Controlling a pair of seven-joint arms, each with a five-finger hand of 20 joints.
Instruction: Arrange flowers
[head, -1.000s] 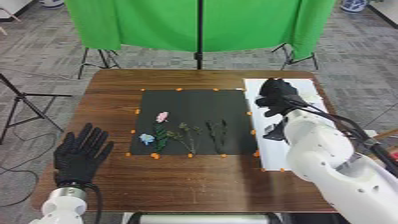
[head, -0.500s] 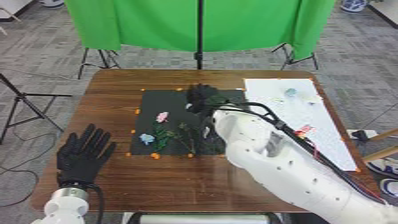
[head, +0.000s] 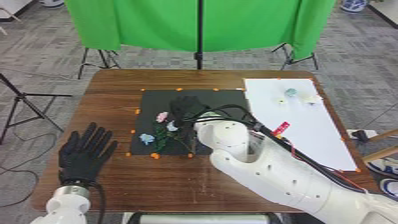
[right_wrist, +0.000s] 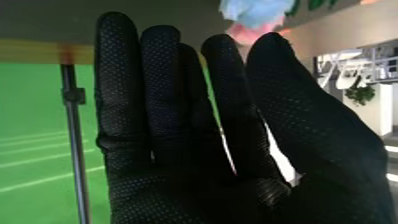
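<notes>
Fingers (right_wrist: 124, 80) stretch straight, thumb (right_wrist: 289, 85) close, on right hand (head: 186, 106)

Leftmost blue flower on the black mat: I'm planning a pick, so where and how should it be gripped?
Probably pinch the blue flower by its compact blossom, from above and slightly from its left, since a leafy green sprig lies close on its right.

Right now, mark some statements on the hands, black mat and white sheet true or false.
1. The right hand is over the black mat. True.
2. The left hand is curled into a fist. False: its fingers are straight.
3. The pink flower is on the black mat. True.
4. The blue flower is on the white sheet. False: black mat.
5. The left hand is over the white sheet. False: it's left of the mat.
</notes>
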